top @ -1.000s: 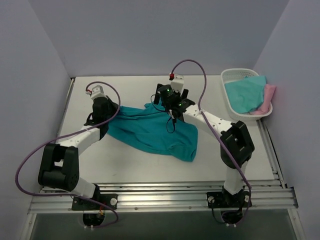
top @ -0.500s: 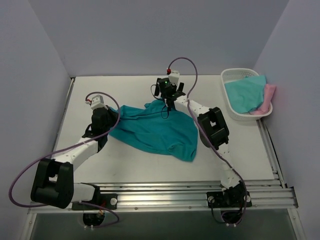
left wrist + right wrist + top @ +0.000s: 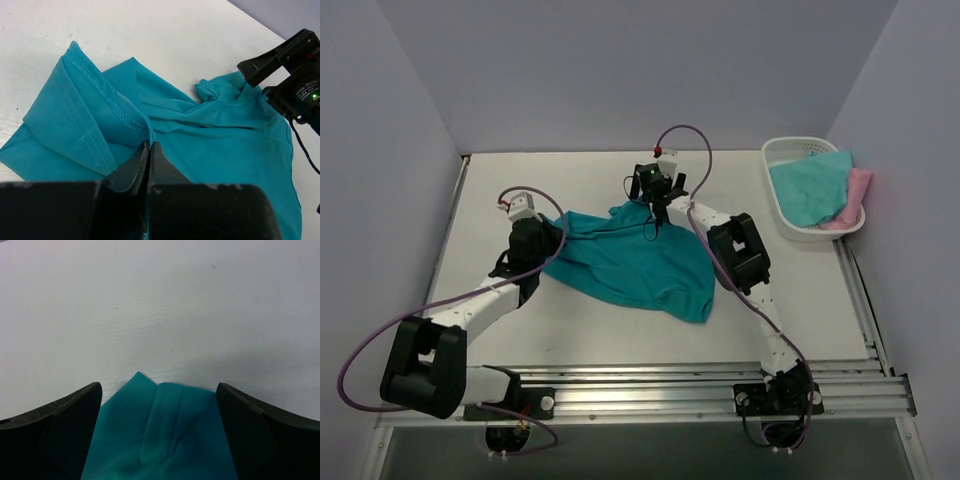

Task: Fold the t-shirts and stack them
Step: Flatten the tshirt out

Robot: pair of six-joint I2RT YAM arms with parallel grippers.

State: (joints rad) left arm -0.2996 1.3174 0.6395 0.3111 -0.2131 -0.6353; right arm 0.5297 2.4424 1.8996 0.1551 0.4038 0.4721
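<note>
A deep teal t-shirt [image 3: 630,262] lies crumpled across the middle of the table. My left gripper [image 3: 554,233] is shut on its left edge; in the left wrist view the closed gripper [image 3: 149,145] pinches a fold beside the stitched hem [image 3: 95,85]. My right gripper [image 3: 655,207] stands open over the shirt's far corner. In the right wrist view that corner [image 3: 165,430] lies between the spread fingers [image 3: 75,415], untouched by them. An aqua t-shirt [image 3: 808,186] and a pale pink one [image 3: 860,190] lie in the basket.
The white slotted basket [image 3: 776,152] stands at the back right of the table. Purple cables loop over both arms. The walls close in on the left, back and right. A metal rail runs along the near edge.
The right arm has stretched out and its open gripper has come down at the shirt's far corner. The left gripper has shifted slightly right and nearer, still holding the cloth.
</note>
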